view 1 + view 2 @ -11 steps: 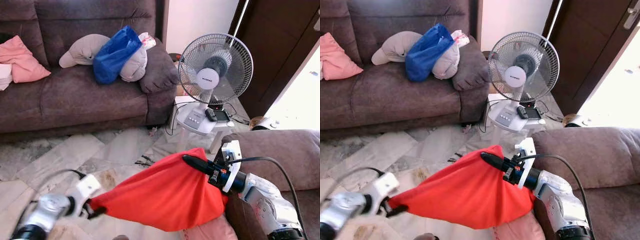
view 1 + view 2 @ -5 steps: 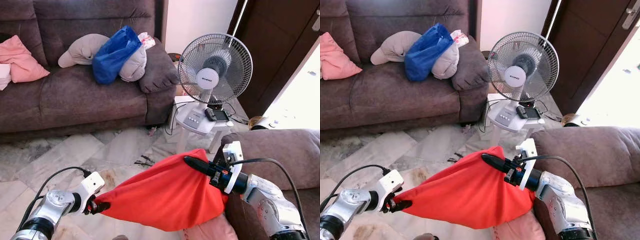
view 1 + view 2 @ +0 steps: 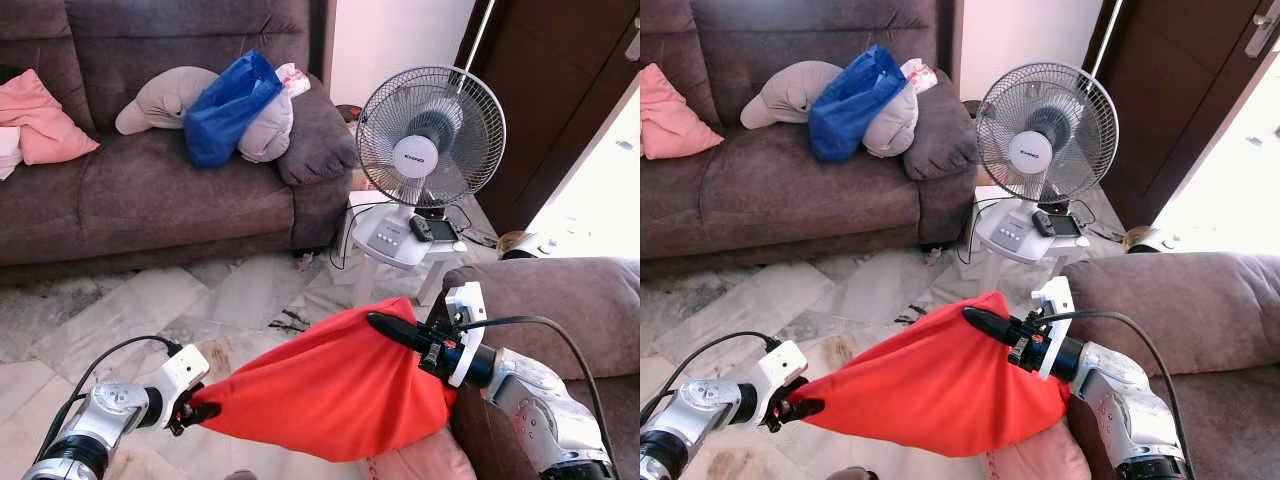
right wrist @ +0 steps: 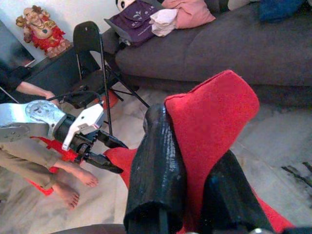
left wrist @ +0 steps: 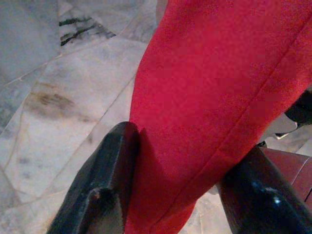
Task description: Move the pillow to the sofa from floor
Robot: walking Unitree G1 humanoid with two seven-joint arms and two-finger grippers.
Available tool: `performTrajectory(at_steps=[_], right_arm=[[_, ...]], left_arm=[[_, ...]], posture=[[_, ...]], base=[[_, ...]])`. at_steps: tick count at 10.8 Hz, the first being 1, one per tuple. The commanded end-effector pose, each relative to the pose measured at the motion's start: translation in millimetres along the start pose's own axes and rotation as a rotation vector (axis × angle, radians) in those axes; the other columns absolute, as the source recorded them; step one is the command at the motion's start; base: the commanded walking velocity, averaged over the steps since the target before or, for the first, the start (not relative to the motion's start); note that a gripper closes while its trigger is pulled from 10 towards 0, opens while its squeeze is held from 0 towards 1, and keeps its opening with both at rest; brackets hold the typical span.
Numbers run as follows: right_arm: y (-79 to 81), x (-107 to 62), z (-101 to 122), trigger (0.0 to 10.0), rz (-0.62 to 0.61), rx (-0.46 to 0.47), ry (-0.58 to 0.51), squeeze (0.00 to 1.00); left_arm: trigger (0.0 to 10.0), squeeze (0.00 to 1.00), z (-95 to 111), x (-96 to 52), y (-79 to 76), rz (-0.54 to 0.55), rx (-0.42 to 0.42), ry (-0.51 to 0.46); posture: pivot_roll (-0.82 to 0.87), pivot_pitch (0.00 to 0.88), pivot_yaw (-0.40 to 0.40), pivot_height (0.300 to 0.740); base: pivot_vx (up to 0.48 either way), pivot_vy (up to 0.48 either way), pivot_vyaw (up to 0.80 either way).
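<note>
Between its two black fingers, the right gripper [image 3: 385,325] pinches the upper corner of the red pillow [image 3: 335,390], and the left gripper [image 3: 200,411] is open around the opposite lower corner. The pillow hangs between them above the marble floor [image 3: 120,310], well apart from the brown sofa [image 3: 150,190] ahead. A white fan [image 3: 428,140] stands beside that sofa. A person's bare feet [image 4: 73,183] show near a folding chair [image 4: 95,58].

Red pillow [image 3: 330,390], brown sofa [image 3: 150,190]
</note>
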State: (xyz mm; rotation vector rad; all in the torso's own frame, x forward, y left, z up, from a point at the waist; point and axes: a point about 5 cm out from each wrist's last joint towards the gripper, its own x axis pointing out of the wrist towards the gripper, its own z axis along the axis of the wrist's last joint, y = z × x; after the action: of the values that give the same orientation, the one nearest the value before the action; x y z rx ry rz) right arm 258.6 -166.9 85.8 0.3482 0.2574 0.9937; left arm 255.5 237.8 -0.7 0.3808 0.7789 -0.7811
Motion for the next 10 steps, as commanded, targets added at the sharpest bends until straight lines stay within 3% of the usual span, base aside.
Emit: performTrajectory(at_steps=[1,10], right_arm=[[3.6,0.9,19.5,10.0,0.030,-0.064,-0.056,0.00],[2.1,1.7,19.0,10.0,0.027,-0.070,-0.045,0.00]], left_arm=[[0.0,0.00,4.0,1.7,0.0,-0.011,-0.022,-0.025],[0.0,0.00,5.8,4.5,-4.6,-0.078,-0.067,-0.044]], posture=[[0.03,0.012,-0.088,0.740],[0.03,0.000,-0.087,0.740]], base=[[0.000,0.000,0.00],[0.000,0.000,0.00]])
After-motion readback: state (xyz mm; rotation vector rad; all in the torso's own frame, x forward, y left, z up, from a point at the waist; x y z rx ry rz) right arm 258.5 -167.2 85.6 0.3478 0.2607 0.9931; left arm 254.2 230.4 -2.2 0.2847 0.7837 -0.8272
